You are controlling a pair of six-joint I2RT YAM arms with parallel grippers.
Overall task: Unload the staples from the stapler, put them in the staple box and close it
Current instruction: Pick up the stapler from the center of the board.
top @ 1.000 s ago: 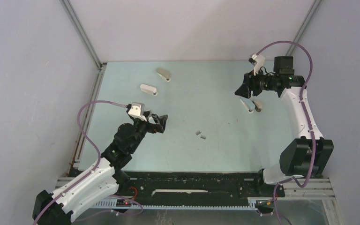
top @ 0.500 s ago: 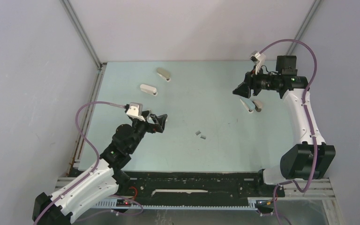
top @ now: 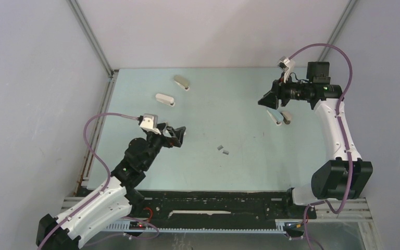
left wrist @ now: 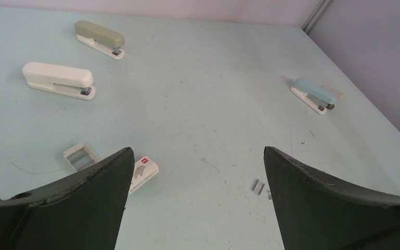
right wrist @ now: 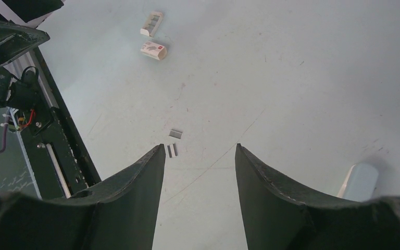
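Right gripper (right wrist: pixel 200 150), jaws apart and empty, hangs near the blue stapler (left wrist: pixel 315 92) at two o'clock, likely because staples (top: pixel 223 150) already lie on the tabletop (top: pixel 229 99).

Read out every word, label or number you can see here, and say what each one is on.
On the small white box: a red mark and grey print, too small and blurred to read.
On the white stapler, green stapler and blue stapler: no lettering visible.
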